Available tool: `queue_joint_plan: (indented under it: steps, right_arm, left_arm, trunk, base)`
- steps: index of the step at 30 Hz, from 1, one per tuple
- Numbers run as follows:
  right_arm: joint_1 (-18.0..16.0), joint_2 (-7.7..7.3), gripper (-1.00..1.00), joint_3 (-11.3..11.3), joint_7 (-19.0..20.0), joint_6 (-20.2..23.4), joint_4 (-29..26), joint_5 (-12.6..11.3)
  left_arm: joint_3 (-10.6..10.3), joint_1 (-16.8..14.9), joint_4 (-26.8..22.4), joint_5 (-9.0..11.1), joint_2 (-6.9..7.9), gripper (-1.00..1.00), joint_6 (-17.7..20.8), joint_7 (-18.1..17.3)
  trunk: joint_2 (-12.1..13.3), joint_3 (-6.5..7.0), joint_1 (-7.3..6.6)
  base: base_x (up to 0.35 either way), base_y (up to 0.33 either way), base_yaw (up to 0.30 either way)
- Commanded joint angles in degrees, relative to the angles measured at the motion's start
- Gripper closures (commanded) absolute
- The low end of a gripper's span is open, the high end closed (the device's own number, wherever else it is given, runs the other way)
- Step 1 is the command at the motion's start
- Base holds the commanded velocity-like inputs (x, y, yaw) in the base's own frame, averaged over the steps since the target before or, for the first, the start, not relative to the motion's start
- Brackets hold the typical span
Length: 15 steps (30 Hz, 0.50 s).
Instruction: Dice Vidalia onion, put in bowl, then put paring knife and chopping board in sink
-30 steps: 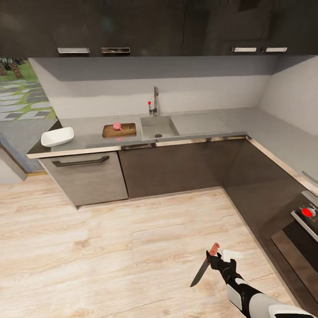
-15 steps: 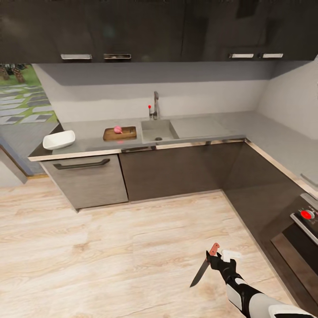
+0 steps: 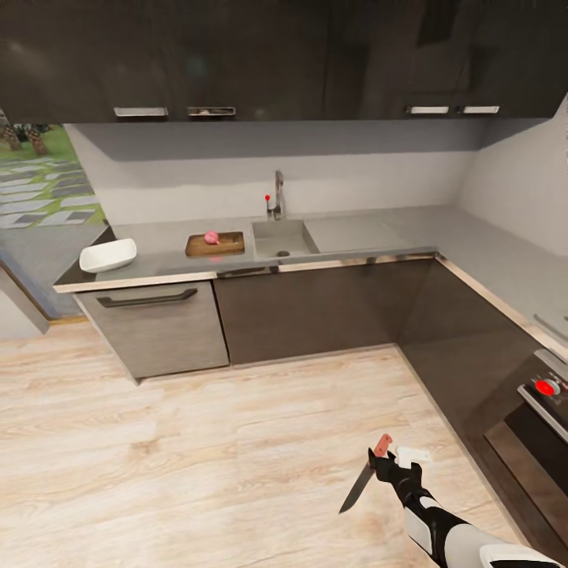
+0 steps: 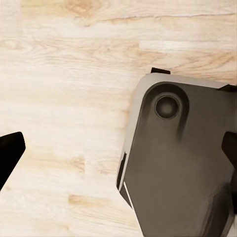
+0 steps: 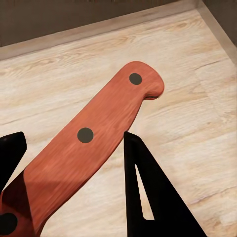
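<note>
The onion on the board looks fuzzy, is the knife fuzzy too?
Head view: the Vidalia onion on the chopping board is a soft, far-off blob; right wrist view: the paring knife in the right claw looks sharp, its rivets crisp.

Right arm low, pincer (image 3: 384, 465) clamped on paring knife (image 3: 364, 475)

The floor (image 3: 197, 442) is pale wood planks with visible grain and a matt look. The paring knife (image 3: 364, 475) has a reddish wooden handle (image 5: 94, 143) with dark round rivets and a dark blade. The countertop (image 3: 379, 229) is smooth grey with a thin shiny metal edge. The chopping board (image 3: 214, 244) is brown wood. The bowl (image 3: 108, 255) looks white and smooth. The upper cabinets (image 3: 276, 55) are dark and glossy.
</note>
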Motion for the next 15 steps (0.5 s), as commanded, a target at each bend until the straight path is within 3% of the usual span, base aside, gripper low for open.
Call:
queue_joint_plan:
  steps: [1, 15]
  right_arm:
    - [-0.06, 0.0, 1.0, 0.08, 0.38, -0.2, 0.07, -0.55]
    - [-0.08, 0.01, 1.0, 0.08, 0.38, -0.2, 0.07, -0.55]
  left_arm:
    - [-0.22, -0.03, 0.03, 0.21, 0.0, -1.0, -0.17, 0.16]
    - [-0.22, -0.03, 0.03, 0.21, 0.0, -1.0, -0.17, 0.16]
  trunk:
    - [-0.1, -0.01, 0.03]
    - [-0.1, 1.24, 0.03]
  base:
    - [0.0, 0.0, 0.0]
    - [0.0, 0.0, 0.0]
